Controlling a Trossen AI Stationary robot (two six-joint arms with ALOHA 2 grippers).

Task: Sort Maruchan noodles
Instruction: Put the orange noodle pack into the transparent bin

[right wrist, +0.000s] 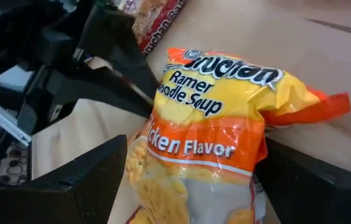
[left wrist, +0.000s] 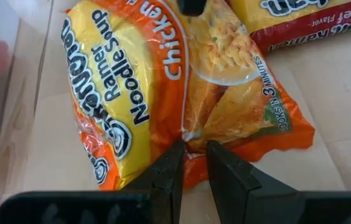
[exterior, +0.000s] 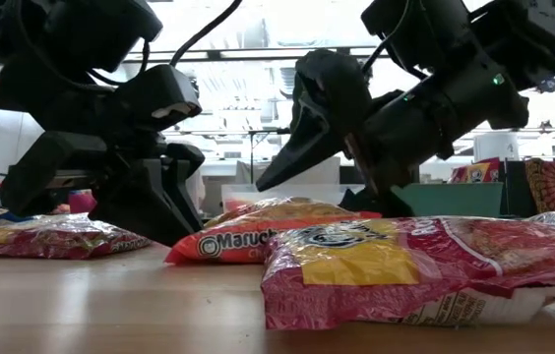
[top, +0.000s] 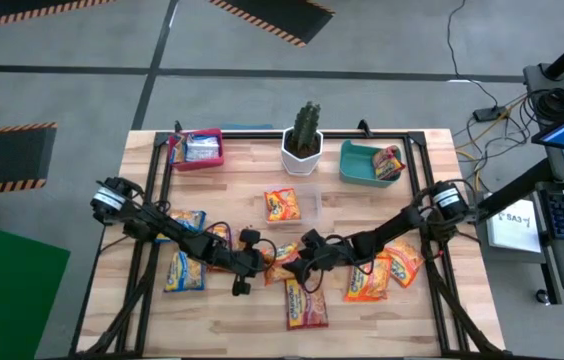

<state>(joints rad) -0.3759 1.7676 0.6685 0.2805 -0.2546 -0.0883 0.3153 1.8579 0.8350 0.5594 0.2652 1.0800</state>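
Packet: the orange chicken packet (left wrist: pixel 163 93) lies mid-table, in front of the cactus pot (top: pixel 302 150).
Left gripper (left wrist: pixel 191 163): my jaws pinch its crimped edge.
Right gripper (right wrist: pixel 188 180): spread wide, straddling its other end.
Risk: both of us tugging could tear the wrapper or slip my thin pinch.
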